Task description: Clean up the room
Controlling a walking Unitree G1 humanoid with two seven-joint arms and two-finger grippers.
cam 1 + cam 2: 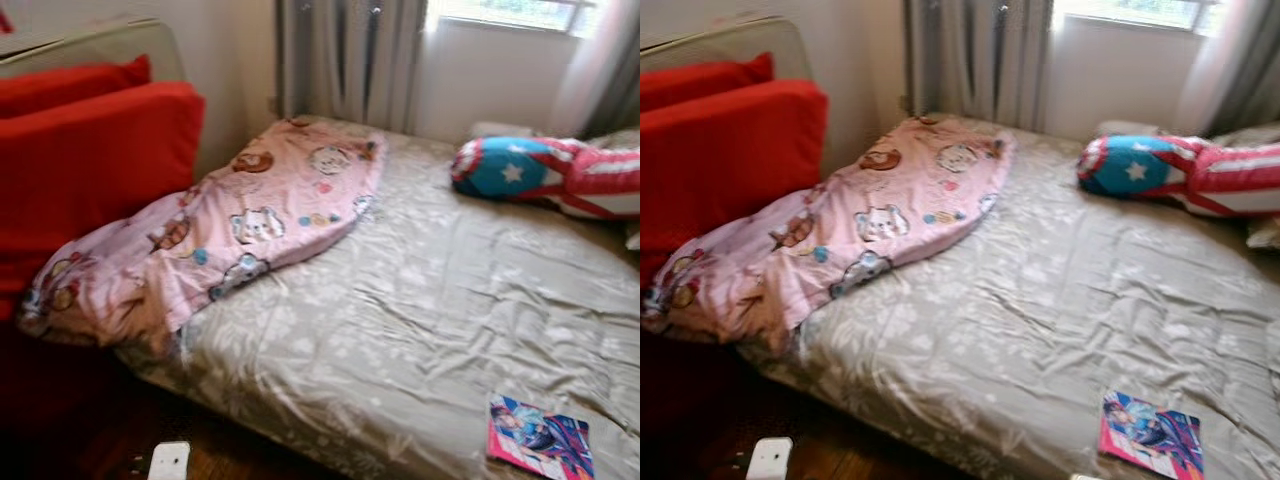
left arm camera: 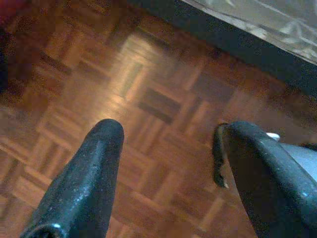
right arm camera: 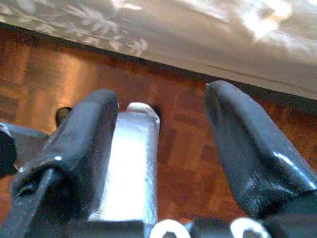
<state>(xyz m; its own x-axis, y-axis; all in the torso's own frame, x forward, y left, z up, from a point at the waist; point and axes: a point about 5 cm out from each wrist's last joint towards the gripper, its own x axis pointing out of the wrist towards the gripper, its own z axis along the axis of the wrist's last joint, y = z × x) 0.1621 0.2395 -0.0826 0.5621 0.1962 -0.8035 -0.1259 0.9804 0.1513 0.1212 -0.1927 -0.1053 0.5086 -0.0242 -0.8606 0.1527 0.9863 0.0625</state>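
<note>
Pink blanket (image 1: 210,235) and book (image 1: 540,438) lie on bed (image 1: 400,330).

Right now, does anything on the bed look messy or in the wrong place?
Yes. The pink cartoon blanket lies bunched up at the bed's left side, its end spilling over the edge beside the red cushions. A colourful book sits alone near the front edge of the grey bedspread, which is wrinkled. A star-patterned pillow lies near the window.

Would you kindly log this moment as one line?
left gripper: open, idle | right gripper: open, idle | pink blanket bunched | book on bed
</note>
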